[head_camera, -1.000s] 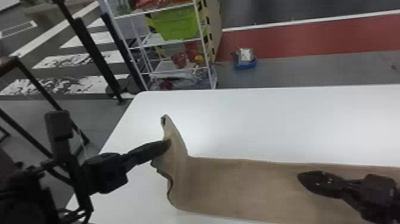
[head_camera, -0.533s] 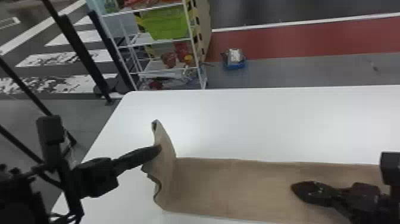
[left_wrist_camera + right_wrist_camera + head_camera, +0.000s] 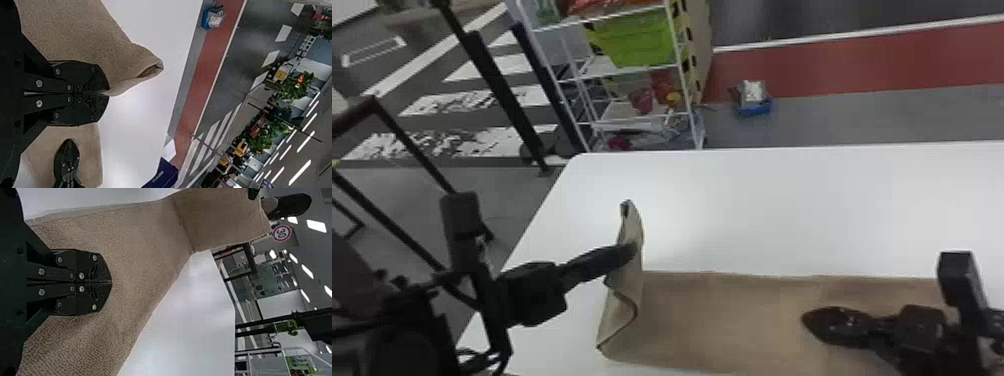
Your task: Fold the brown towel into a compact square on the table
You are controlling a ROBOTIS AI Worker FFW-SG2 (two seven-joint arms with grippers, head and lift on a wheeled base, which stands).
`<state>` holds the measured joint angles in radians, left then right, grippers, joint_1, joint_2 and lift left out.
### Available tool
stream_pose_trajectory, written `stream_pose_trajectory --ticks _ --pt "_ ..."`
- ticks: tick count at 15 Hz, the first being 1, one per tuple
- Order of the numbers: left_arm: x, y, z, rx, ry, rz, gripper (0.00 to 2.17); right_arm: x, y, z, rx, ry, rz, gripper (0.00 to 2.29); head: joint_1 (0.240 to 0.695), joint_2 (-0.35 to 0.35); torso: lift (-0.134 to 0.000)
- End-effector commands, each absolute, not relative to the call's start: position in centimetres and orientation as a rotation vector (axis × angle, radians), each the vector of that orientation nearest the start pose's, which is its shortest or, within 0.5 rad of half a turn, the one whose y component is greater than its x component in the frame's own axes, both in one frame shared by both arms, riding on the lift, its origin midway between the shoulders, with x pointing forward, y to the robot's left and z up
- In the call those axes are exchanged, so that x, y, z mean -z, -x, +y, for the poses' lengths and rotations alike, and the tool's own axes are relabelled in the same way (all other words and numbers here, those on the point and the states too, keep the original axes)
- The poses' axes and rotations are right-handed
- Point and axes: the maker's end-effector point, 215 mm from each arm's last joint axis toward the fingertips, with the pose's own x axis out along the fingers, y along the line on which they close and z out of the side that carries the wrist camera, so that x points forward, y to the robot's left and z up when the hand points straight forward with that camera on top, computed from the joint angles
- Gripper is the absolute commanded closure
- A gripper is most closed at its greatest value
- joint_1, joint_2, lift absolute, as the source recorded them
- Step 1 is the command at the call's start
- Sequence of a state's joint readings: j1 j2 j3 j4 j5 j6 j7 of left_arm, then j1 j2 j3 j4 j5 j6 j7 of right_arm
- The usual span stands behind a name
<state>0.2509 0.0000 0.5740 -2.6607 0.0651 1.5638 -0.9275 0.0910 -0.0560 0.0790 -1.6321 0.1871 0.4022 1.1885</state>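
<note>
Holding up towel (image 3: 722, 320) end w/ L jaws.

Brown towel (image 3: 732, 315), one | table (image 3: 807, 210), white, one | left gripper (image 3: 633, 248), black, one | right gripper (image 3: 805, 318), black, one | fingers (image 3: 87, 266), flat, black, four, two per gripper | shelf rack (image 3: 684, 77), white, one | bin (image 3: 637, 40), green, one | tub (image 3: 754, 110), blue, on floor, one | sign (image 3: 282, 233), round, red-rimmed, one
</note>
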Motion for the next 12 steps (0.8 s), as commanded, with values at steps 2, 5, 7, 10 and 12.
stream_pose_trajectory --ticks 2,5,7,10,12 --pt "28.8 -35.7 27.3 0.380 0.394 0.585 1.89 45.6 -40.2 -3.3 -1.186 -0.065 0.483 1.29 0.695 0.350 -0.124" --pt "28.9 -35.5 26.7 0.396 0.404 0.593 1.89 43.6 -40.6 -4.5 -1.166 -0.094 0.426 0.31 0.695 0.349 -0.124" --pt "30.0 -35.4 24.6 0.423 0.398 0.630 1.89 43.4 -41.2 -5.6 -1.140 -0.091 0.405 0.17 0.695 0.328 -0.124" --pt "32.4 -35.6 21.0 0.459 0.373 0.689 1.89 43.5 -41.7 -6.5 -1.119 -0.087 0.372 0.17 0.695 0.283 -0.124" --pt "33.1 -36.9 19.0 0.479 0.331 0.679 1.89 43.5 -41.8 -6.8 -1.115 -0.081 0.360 0.17 0.695 0.233 -0.124"
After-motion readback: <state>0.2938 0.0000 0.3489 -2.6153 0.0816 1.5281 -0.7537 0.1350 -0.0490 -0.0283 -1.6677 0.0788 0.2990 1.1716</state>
